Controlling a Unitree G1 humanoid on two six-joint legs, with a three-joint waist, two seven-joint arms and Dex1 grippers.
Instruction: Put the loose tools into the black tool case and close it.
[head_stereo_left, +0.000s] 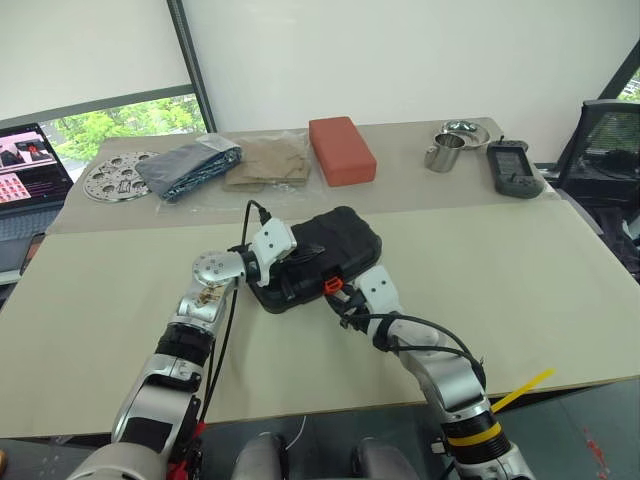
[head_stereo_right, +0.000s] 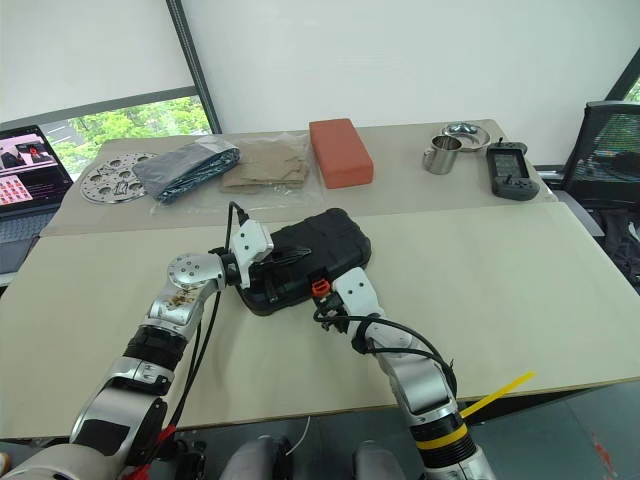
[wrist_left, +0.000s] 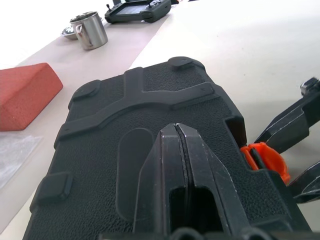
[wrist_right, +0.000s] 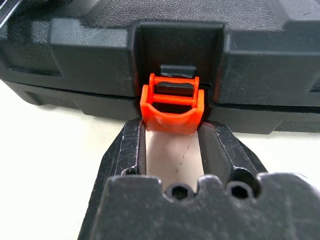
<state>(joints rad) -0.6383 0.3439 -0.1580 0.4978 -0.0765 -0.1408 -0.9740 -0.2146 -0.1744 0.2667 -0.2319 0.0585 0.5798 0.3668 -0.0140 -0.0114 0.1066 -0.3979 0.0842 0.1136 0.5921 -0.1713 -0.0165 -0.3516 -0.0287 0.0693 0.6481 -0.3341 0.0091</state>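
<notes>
The black tool case (head_stereo_left: 320, 255) is lying closed at the centre of the table (head_stereo_left: 520, 290). The left gripper (wrist_left: 180, 131), its fingers pressed fully together and holding nothing, is resting on the lid from the case's 9 o'clock side. The right gripper (wrist_right: 172, 131) is sitting at the case's 6 o'clock edge, its two fingers (wrist_right: 131, 150) partly open and flanking the orange latch (wrist_right: 171, 107), touching its sides. At the table's 12 o'clock edge the red-orange block (head_stereo_left: 341, 149) is lying, with a metal cup (head_stereo_left: 444, 153) towards 1 o'clock.
</notes>
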